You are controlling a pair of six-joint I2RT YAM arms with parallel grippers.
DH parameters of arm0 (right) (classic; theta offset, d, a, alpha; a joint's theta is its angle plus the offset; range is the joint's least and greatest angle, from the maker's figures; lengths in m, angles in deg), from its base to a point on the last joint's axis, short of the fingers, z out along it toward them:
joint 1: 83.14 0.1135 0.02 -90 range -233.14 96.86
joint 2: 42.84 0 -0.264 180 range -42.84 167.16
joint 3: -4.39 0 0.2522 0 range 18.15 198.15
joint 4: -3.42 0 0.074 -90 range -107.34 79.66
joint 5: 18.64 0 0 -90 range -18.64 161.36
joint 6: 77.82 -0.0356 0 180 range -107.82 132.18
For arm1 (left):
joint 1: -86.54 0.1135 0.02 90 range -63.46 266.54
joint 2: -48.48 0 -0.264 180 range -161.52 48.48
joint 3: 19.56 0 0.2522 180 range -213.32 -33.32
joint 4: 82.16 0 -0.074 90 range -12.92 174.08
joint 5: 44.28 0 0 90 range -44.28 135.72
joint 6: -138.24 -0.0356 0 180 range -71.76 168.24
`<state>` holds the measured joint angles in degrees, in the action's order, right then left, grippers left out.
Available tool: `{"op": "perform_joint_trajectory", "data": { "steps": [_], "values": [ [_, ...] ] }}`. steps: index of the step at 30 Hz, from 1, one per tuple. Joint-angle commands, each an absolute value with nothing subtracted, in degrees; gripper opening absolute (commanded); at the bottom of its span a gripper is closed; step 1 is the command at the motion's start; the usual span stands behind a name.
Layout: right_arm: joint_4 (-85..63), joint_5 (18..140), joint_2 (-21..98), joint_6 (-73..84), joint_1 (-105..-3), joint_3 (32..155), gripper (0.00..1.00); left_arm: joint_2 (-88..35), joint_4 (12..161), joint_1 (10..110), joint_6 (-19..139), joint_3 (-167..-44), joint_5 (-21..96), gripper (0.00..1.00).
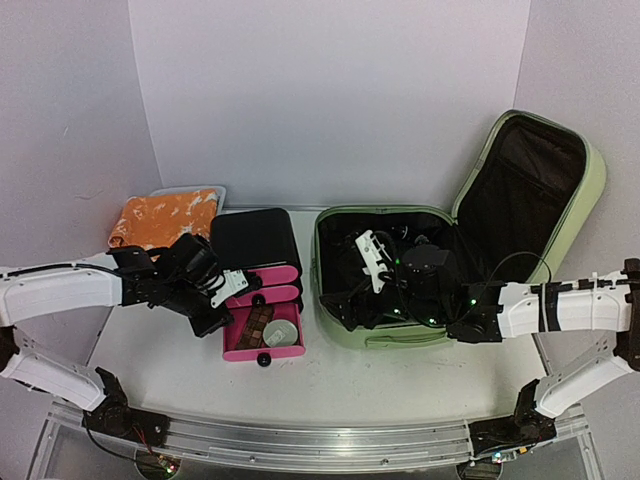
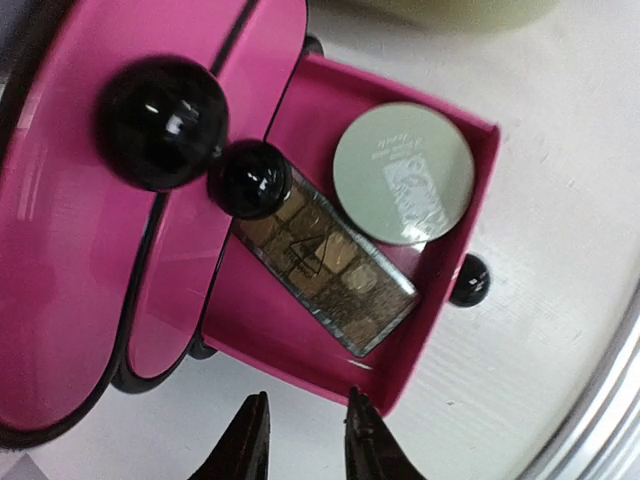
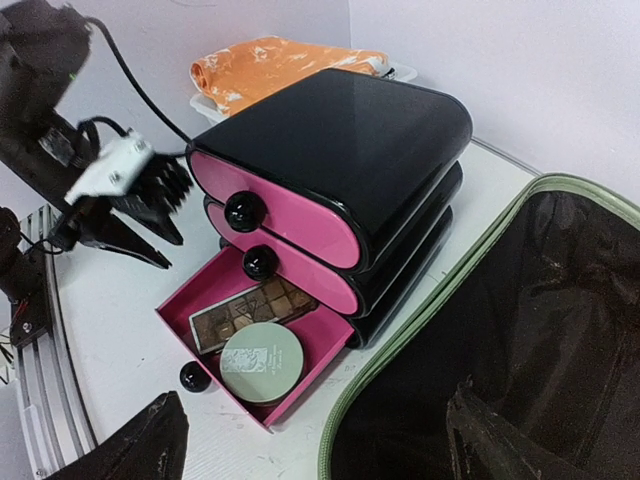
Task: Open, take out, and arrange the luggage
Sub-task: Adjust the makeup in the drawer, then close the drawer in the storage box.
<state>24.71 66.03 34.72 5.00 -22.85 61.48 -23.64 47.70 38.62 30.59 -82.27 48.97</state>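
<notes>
Top external view puts the luggage [image 1: 400,340] on the right half of the table [image 1: 400,395]. It lies flat and fully unzipped, its lid standing up against the right wall and its black lining showing. The right gripper [image 3: 312,410] hovers above the luggage's left rim with its fingers spread wide. Nothing is held between them in the right wrist view, and what lies in the dark lining cannot be made out. Just left of the luggage stands the black drawer box [image 1: 255,240]. Its lowest pink drawer [image 1: 290,352] is pulled out and holds a brown palette [image 2: 325,265] and a round compact [image 2: 403,172], which lie side by side and touch. The left gripper [image 2: 305,420] hovers over bare table just beside the drawer's outer wall. Its fingertips stand clearly apart, gripping nothing and touching nothing. Well behind it, at the back left, an orange cloth [image 1: 165,218] lies on a white basket [image 1: 215,190]. The work looks to be in the arranging stage, with small things being sorted into the drawer. To do this step well, the left arm should meet the drawer squarely on its front, near the knob. Pushed straight along the drawer's travel, the light box should neither skid nor twist toward the luggage. The left fingertips must also clear the thin pink wall, since a snag there could tip the drawer. The right arm should come straight down on whatever it picks and close only once the lining is out of the way, keeping its elbow off the propped lid.
</notes>
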Motion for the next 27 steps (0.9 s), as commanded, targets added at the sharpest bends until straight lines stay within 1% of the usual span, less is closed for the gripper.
{"op": "perform_joint_trajectory", "data": {
  "steps": [1, 4, 7, 9, 13, 14, 18, 24, 27],
  "values": [
    [23.83, 68.07, 33.6, 3.04, -23.03, 62.9, 0.89, -16.63, 48.17, 37.54, 41.47, -82.57, 40.72, 0.32],
    [22.8, 68.33, 34.21, 2.4, -23.08, 63.83, 0.89, -13.53, 48.15, 36.3, 49.62, -82.15, 41.88, 0.47],
    [22.46, 67.16, 34.24, 1.79, -23.1, 64.26, 0.89, -10.5, 48.3, 35.57, 58.72, -81.71, 42.82, 0.55],
    [22.28, 66.46, 34.4, 1.36, -23.09, 64.38, 0.89, -9.37, 48.38, 35.03, 64.83, -81.07, 43.35, 0.64],
    [22.27, 65.65, 34.87, 0.38, -23.1, 64.5, 0.89, -8.14, 48.39, 33.65, 75.99, -79.24, 43.92, 0.97],
    [22.27, 65.64, 35.12, 0.28, -23.1, 64.74, 0.89, -7.86, 48.31, 32.88, 78.27, -78.62, 44.61, 0.99],
    [22.27, 65.14, 36.06, -0.03, -23.06, 65.81, 0.89, -7.07, 48.43, 27.99, 86.07, -77.11, 49.74, 1.0],
    [22.75, 64.22, 36.81, -0.5, -23.1, 66.51, 0.89, -8.75, 49.63, 16.17, 98.6, -73.35, 64.27, 0.99],
    [22.86, 64.28, 37.14, -1.09, -23.1, 66.59, 0.89, -9.9, 53.64, 14.02, 103.54, -70.16, 66.58, 0.98]
  ]
}}
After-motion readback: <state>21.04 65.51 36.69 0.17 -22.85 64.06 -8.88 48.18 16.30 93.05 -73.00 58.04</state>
